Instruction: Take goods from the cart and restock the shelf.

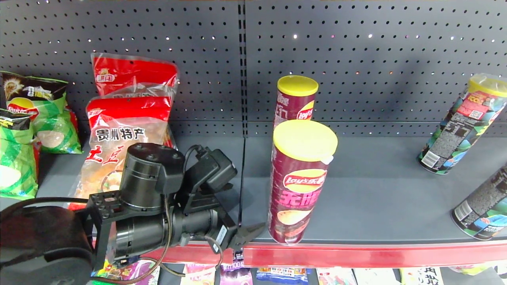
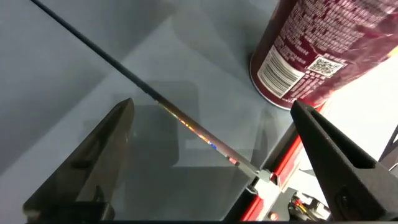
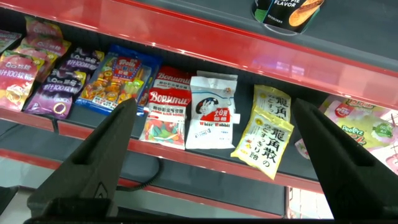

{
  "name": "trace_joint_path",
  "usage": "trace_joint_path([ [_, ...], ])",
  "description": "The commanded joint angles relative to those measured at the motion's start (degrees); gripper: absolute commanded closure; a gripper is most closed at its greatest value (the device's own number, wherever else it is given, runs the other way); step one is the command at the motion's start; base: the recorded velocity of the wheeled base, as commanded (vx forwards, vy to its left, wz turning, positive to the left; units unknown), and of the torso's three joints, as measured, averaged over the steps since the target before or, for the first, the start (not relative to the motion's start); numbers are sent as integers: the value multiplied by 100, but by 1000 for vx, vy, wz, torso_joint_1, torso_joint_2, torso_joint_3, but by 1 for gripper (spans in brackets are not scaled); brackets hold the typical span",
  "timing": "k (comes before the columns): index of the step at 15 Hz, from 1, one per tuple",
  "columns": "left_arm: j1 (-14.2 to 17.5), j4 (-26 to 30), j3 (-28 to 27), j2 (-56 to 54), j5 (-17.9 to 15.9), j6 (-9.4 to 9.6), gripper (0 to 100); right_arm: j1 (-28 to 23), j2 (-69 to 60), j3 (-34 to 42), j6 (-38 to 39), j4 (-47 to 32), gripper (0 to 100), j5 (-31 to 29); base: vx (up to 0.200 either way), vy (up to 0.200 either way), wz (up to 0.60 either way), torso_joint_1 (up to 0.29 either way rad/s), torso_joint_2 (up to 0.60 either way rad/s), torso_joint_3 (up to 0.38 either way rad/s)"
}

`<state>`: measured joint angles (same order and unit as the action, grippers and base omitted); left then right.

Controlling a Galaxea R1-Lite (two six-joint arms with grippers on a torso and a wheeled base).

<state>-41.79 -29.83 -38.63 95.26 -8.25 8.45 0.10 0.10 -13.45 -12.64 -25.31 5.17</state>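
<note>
Store shelf (image 1: 376, 190) seen from above, dark pegboard (image 1: 356, 59) behind.

At 9 o'clock, green crisp bags (image 1: 23, 134) lean near the back wall. Just R of them, two red snack bags (image 1: 126, 130) stand one behind the other.

At 7 o'clock the L gripper (image 1: 247, 235) hangs level w/ the shelf's red front rail (image 1: 356, 253). Its jaws are spread wide w/ nothing between them.

At its 3 o'clock, just beside the nearer jaw but apart from it, is the front can (image 1: 299, 186), a maroon tube w/ a yellow lid. It stands upright, base right at the rail. A rear can (image 1: 295, 99) of the same kind stands at its 12 o'clock, near the pegboard.

At 3 o'clock, two dark cans (image 1: 461, 126) look tipped toward 1 o'clock; can't tell if they truly lean.

The R gripper (image 3: 212, 106), also spread & empty, faces a lower shelf (image 3: 37, 134) of sweet packs (image 3: 118, 78) beneath the rail.

Risks, by judgement: the front can is tall & narrow and sits at the very lip. If the L gripper swings toward 3 o'clock, or pulls back w/ jaws this wide, a jaw tip could clip the base. That could tip the can off the edge or into the rear can. Restock looks part done, w/ much bare shelf between the maroon & dark cans.
</note>
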Motion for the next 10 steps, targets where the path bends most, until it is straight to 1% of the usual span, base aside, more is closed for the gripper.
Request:
trace_joint_path([
  [1,-13,-5,-74,107,-1,-1,0,-1,-1,0,-1,0,0,2,0,0,0,0,0,0],
  [5,-13,-5,-250,274,-1,-1,0,-1,-1,0,-1,0,0,2,0,0,0,0,0,0],
  [10,-13,-5,-215,256,-1,-1,0,8,8,0,7,0,0,2,0,0,0,0,0,0],
])
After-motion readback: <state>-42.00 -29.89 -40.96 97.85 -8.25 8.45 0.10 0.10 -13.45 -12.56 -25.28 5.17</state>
